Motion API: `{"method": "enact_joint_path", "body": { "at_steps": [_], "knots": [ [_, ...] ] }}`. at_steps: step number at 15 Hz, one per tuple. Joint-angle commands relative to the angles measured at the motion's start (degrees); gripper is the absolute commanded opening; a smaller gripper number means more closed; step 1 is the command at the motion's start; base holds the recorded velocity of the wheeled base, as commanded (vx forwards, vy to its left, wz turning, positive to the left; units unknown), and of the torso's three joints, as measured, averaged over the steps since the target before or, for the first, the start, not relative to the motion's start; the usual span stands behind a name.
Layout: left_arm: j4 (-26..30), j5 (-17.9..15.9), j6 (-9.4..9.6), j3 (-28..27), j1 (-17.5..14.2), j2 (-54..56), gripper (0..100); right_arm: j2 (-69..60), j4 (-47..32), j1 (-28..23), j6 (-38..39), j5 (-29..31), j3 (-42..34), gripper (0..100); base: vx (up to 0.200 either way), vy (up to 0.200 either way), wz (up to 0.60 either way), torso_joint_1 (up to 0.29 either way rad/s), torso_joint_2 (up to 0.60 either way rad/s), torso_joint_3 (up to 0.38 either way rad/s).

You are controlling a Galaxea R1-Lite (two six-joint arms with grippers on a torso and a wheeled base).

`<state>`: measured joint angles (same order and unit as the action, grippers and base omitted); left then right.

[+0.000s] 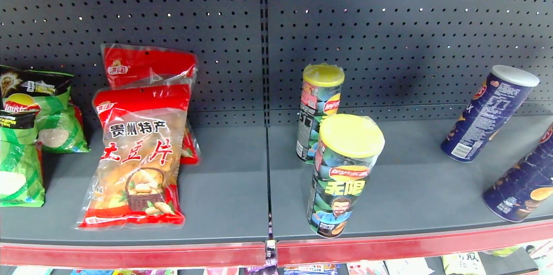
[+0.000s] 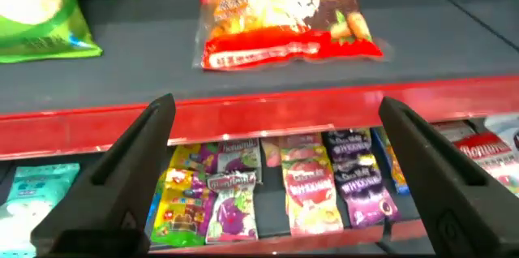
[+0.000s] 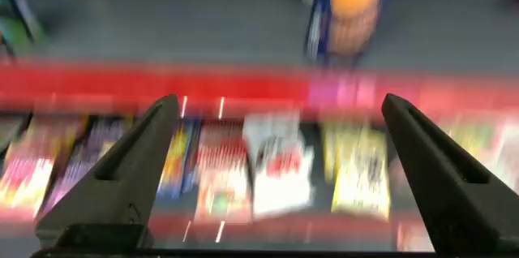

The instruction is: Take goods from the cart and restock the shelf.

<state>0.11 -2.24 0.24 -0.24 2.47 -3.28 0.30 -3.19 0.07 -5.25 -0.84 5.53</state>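
The grey shelf [image 1: 224, 188] with a red front edge [image 1: 129, 255] carries snack goods. Two red potato-chip bags [image 1: 138, 158] stand left of centre, and green chip bags [image 1: 19, 167] are at the far left. Two yellow-lidded chip cans [image 1: 341, 180] stand right of centre, with two dark blue cans [image 1: 488, 115] leaning at the far right. My left gripper [image 2: 276, 104] is open in front of the shelf edge [image 2: 259, 120], below the front red bag [image 2: 288, 15], holding nothing. My right gripper [image 3: 280, 100] is open and holds nothing, level with the red edge, below a blue can [image 3: 349, 10].
A perforated dark back panel [image 1: 389, 28] closes the shelf behind the goods. Bare shelf floor lies between the red bags and the yellow-lidded cans. Under the red edge, a lower shelf holds rows of small colourful packets [image 2: 300, 185].
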Motion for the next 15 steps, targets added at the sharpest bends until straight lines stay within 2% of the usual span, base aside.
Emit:
{"method": "enact_joint_path", "body": {
  "at_steps": [1, 3, 5, 11, 15],
  "knots": [
    [-0.02, 0.05, -0.07, 0.16, -0.01, -0.32, 100, -0.30, 6.27, 0.01, 0.68, 0.23, -5.10, 100, 0.000, 0.000, 0.00, 0.000, 0.00, 0.000],
    [-0.02, 0.05, -0.07, 0.16, -0.01, -0.24, 100, -0.30, 6.62, 0.01, 0.51, 0.23, -5.45, 100, 0.000, 0.000, 0.00, 0.000, 0.00, 0.000],
    [-0.02, 0.05, 0.02, 0.16, -0.01, -0.32, 100, -0.30, 3.28, 0.01, 5.78, 1.37, -5.45, 100, 0.000, 0.000, 0.00, 0.000, 0.00, 0.000],
    [-0.02, 0.05, 0.20, 0.16, -0.01, -0.32, 100, -0.30, 3.19, 0.01, 5.08, 0.84, -5.53, 100, 0.000, 0.000, 0.00, 0.000, 0.00, 0.000],
    [-0.02, 0.05, 0.20, 0.16, -0.01, -0.32, 100, -0.30, 3.19, 0.01, 5.08, 0.93, -5.53, 100, -0.200, 0.000, 0.00, 0.005, 0.01, 0.004]
  ]
}}
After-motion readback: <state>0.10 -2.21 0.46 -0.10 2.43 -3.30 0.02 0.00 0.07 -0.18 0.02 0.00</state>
